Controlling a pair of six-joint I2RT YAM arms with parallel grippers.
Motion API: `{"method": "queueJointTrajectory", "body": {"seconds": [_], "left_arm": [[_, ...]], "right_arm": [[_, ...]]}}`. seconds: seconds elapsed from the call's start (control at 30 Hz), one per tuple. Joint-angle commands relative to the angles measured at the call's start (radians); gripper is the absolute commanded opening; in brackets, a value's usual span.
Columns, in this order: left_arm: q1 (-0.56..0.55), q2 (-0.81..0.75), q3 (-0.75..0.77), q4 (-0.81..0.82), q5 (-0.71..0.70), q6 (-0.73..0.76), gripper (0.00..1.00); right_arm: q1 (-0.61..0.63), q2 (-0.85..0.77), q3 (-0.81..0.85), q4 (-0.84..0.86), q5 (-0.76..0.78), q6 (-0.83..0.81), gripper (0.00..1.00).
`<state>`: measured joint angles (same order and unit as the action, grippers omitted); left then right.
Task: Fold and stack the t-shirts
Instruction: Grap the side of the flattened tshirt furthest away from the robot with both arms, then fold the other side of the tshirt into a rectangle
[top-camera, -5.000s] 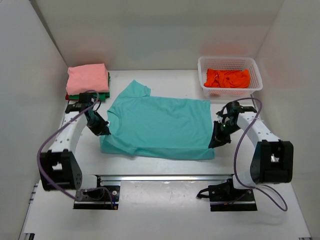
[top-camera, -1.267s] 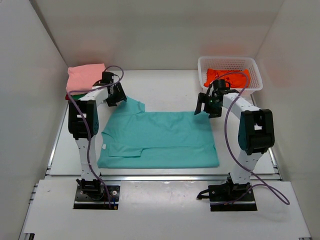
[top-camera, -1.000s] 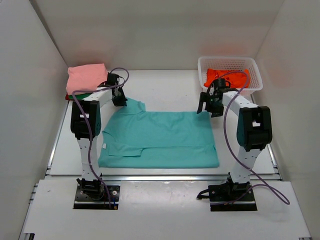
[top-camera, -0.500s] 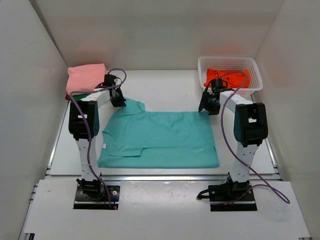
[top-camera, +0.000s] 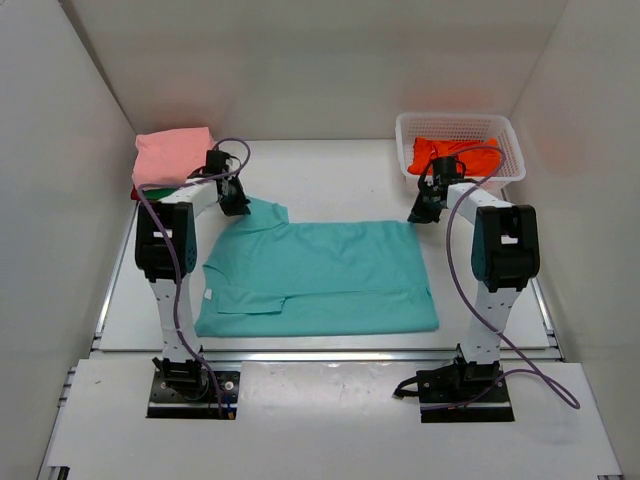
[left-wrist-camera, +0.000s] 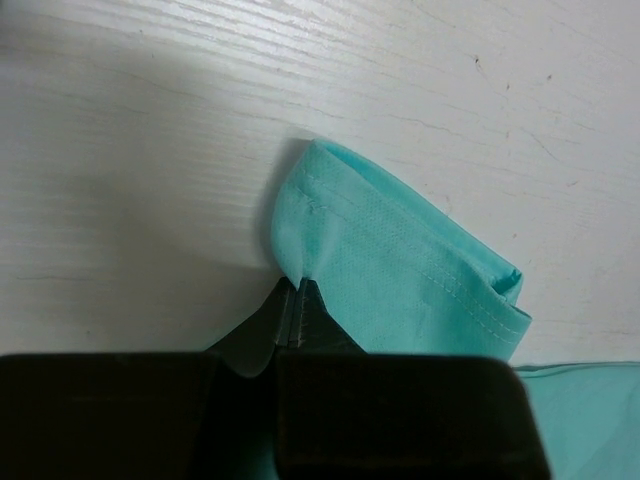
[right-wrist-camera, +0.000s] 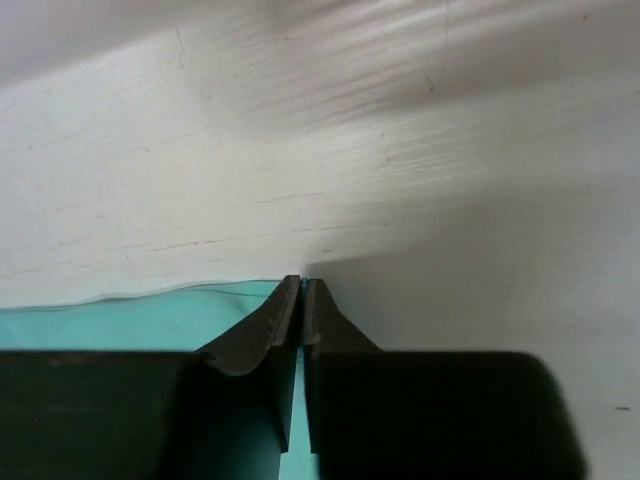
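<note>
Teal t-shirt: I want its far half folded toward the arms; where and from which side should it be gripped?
Grip the teal t-shirt at its far corners, the left sleeve tip and the right hem corner, coming from above at the far edge: it lies flat, so only edges can be pinched.

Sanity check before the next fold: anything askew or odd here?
Nothing spilled or damaged. The teal t-shirt lies flat, near side folded over; its far-left sleeve is curled where the left fingers pinch it. The orange t-shirt sits crumpled in the basket, not yet folded.
</note>
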<state>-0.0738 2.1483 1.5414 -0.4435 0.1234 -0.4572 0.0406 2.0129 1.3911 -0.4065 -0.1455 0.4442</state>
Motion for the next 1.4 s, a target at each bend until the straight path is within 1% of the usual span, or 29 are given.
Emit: {"method": "queueJointTrajectory", "body": {"seconds": [0.0,0.2,0.4,0.5,0.57,0.7,0.9,0.97,1.03,1.2,1.37], "left_arm": [[0.011,-0.057,-0.044,-0.069,-0.010,0.020,0.00],[0.040,-0.169,-0.138,-0.051,0.021,0.014,0.00],[0.065,-0.309,-0.246,-0.041,0.035,0.008,0.00],[0.065,-0.385,-0.297,-0.043,0.044,0.012,0.00],[0.069,-0.422,-0.332,-0.040,0.039,0.014,0.00],[0.060,-0.531,-0.426,-0.053,0.035,0.011,0.00],[0.042,-0.692,-0.593,-0.060,0.025,0.012,0.00],[0.037,-0.729,-0.648,-0.064,0.013,0.011,0.00],[0.029,-0.784,-0.685,-0.075,0.010,0.012,0.00],[0.019,-0.861,-0.764,-0.096,0.002,0.005,0.00],[0.016,-0.916,-0.817,-0.115,-0.007,-0.001,0.00]], "right_arm": [[-0.016,-0.020,-0.014,0.041,-0.011,0.019,0.00],[-0.013,-0.075,-0.041,0.055,-0.020,-0.027,0.00],[-0.033,-0.183,-0.139,0.118,-0.080,-0.051,0.00],[-0.038,-0.230,-0.190,0.120,-0.106,-0.059,0.01],[-0.039,-0.273,-0.251,0.132,-0.118,-0.067,0.00],[-0.039,-0.371,-0.348,0.155,-0.131,-0.079,0.01],[-0.039,-0.511,-0.518,0.172,-0.154,-0.107,0.00],[-0.067,-0.561,-0.558,0.181,-0.155,-0.114,0.00],[-0.064,-0.591,-0.612,0.184,-0.151,-0.116,0.00],[-0.065,-0.655,-0.696,0.181,-0.140,-0.133,0.00],[-0.062,-0.677,-0.722,0.195,-0.137,-0.133,0.00]]}}
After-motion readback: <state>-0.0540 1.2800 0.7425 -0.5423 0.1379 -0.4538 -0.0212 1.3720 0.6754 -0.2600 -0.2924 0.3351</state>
